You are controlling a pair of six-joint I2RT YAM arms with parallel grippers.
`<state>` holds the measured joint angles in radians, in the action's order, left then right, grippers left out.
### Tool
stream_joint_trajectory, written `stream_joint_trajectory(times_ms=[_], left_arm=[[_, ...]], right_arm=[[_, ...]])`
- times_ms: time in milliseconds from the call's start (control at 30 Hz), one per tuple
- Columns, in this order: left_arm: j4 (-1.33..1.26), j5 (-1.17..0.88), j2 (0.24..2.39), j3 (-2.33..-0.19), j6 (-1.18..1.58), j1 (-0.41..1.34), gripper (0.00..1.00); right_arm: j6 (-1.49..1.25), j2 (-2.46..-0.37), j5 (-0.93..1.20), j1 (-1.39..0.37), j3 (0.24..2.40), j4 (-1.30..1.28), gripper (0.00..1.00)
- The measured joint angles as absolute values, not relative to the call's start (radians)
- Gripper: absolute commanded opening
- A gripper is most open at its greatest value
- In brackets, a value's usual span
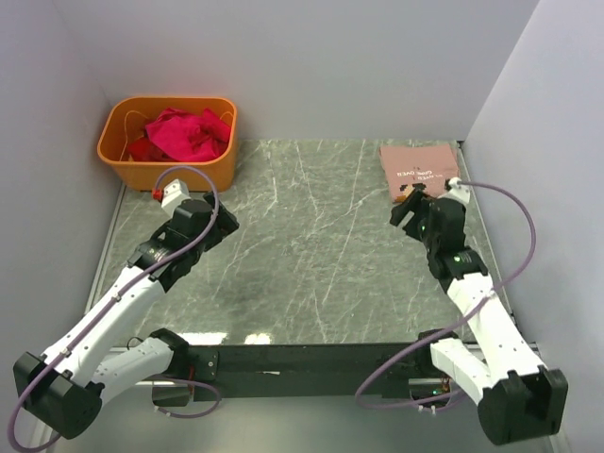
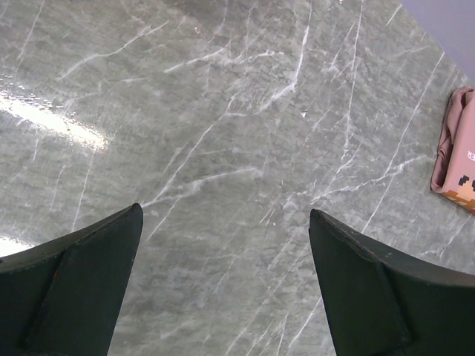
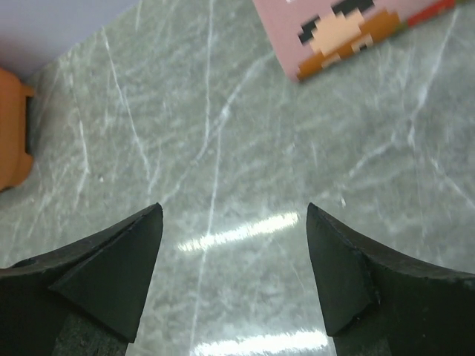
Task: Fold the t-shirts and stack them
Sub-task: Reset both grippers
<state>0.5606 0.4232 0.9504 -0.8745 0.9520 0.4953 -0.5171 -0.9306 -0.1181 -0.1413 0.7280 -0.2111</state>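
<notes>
Right end effector (image 3: 234, 213) agape near folded pink tee (image 1: 418, 170); magenta tees (image 1: 186, 134) crumpled.

Only one bit of lettering anywhere: two short white lines printed on the folded pink t-shirt (image 1: 420, 162), upside down from above, far too small to read.

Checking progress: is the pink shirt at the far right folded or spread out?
Folded: the pink shirt lies as a compact flat rectangle, no sleeves showing.
</notes>
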Motion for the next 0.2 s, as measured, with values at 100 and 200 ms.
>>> stream_joint_trajectory(times_ms=[100, 200], left_arm=[[0.556, 0.424, 0.950, -0.864, 0.952, 0.495, 1.00], [0.551, 0.424, 0.949, -0.850, 0.952, 0.495, 0.99]], right_arm=[[-0.516, -0.870, -0.130, -0.141, 0.681, -0.241, 0.84], [-0.509, -0.819, -0.156, -0.141, 0.656, -0.265, 0.86]])
